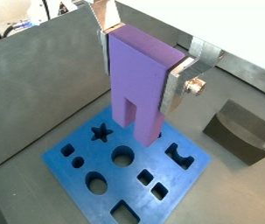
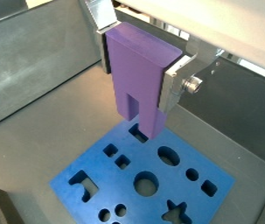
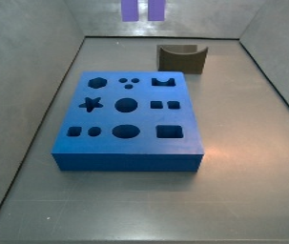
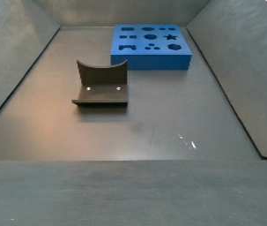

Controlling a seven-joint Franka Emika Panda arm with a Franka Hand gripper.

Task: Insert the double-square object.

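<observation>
My gripper [image 1: 144,74] is shut on the double-square object [image 1: 135,92], a purple upright block. The silver fingers [image 1: 177,87] clamp its upper sides. Both wrist views show the grip [image 2: 141,74] and the block [image 2: 135,87]. Its two square prongs point down and hang above the blue slab with shaped holes [image 1: 87,144], apart from it. In a wrist view the prong tips sit over the slab's edge [image 2: 105,175]. In a side view only the two prongs [image 3: 144,10] show at the top edge, above and behind the slab [image 3: 128,160]; the gripper is out of that view.
A dark grey-brown block with a curved notch [image 3: 182,57] stands on the floor beside the slab; it also shows in the wrist view [image 1: 240,131] and side view [image 4: 100,86]. Grey sloping walls [image 3: 45,86] enclose the floor. The slab [image 4: 153,60] lies near a back wall.
</observation>
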